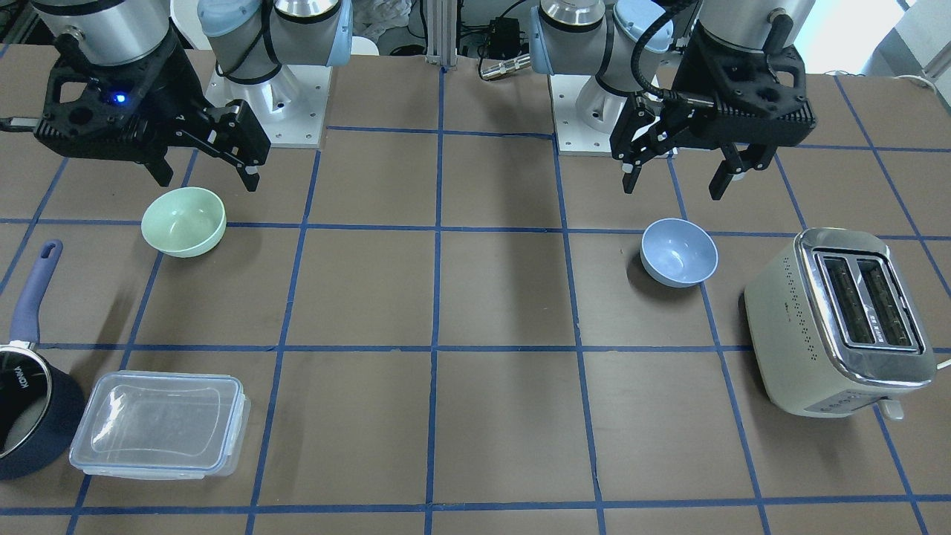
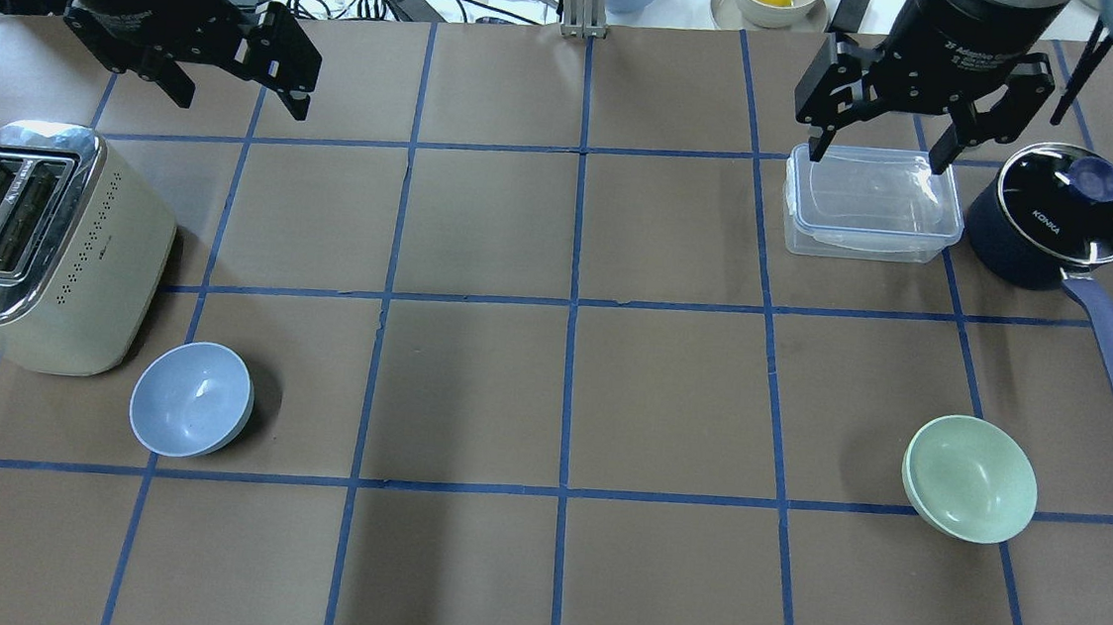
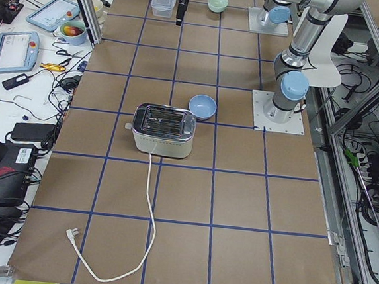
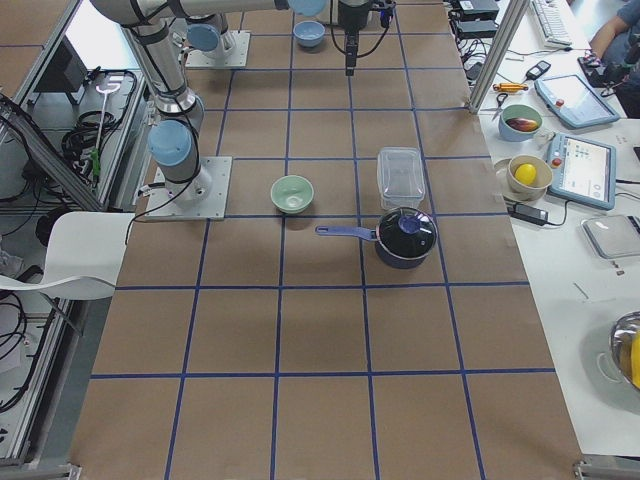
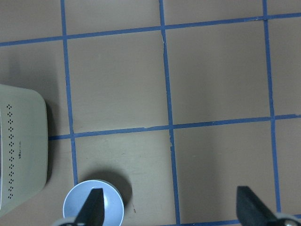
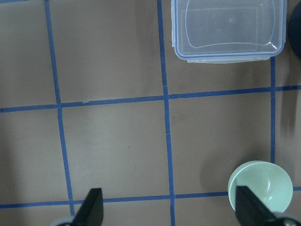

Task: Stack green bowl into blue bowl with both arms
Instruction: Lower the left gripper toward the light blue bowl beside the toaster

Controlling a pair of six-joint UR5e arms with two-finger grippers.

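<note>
On the worktop (image 2: 470,395), the green bowl (image 2: 971,477) and the blue bowl (image 2: 192,398) are set well apart; above it, the left pincer (image 2: 241,97) and the right pincer (image 2: 877,157) are held spread wide.

a cream toaster (image 2: 45,247), a clear lidded container (image 2: 871,204) just beside a navy saucepan (image 2: 1055,221).

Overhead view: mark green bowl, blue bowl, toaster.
green bowl (image 2: 971,476), overhead exterior view, inner floor of the bowl
blue bowl (image 2: 193,398), overhead exterior view, inner floor of the bowl
toaster (image 2: 50,248), overhead exterior view, chrome top rim beside the slots
</note>
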